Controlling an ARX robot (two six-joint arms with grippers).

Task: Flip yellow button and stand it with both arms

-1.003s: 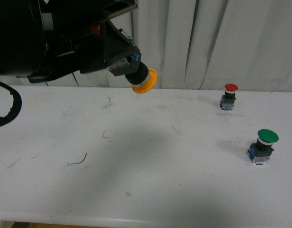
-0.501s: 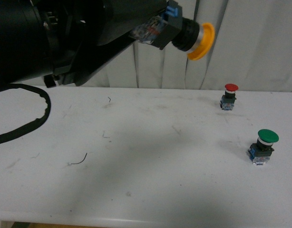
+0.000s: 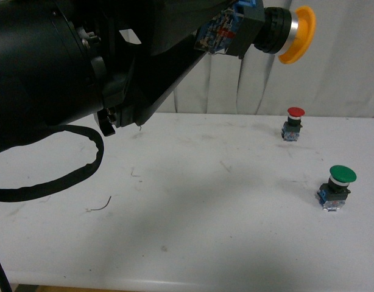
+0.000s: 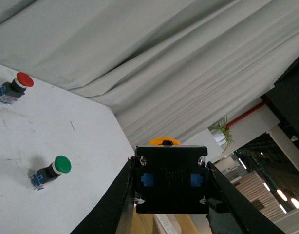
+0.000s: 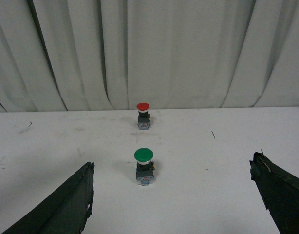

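Clamping the yellow button [image 3: 264, 30] aloft — left fingers [image 4: 116, 201] largely cropped.

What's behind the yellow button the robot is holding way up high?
Only the pale curtain hangs behind the yellow button, which the left gripper holds in the air. The button and the black arm cover that bit of curtain, so anything there is hidden.

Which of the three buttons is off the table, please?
The yellow button, held aloft by the left gripper; the red button and green button stand on the table.

Smooth plastic yellow button [image 3: 273, 30], metallic collar [image 3: 289, 27]
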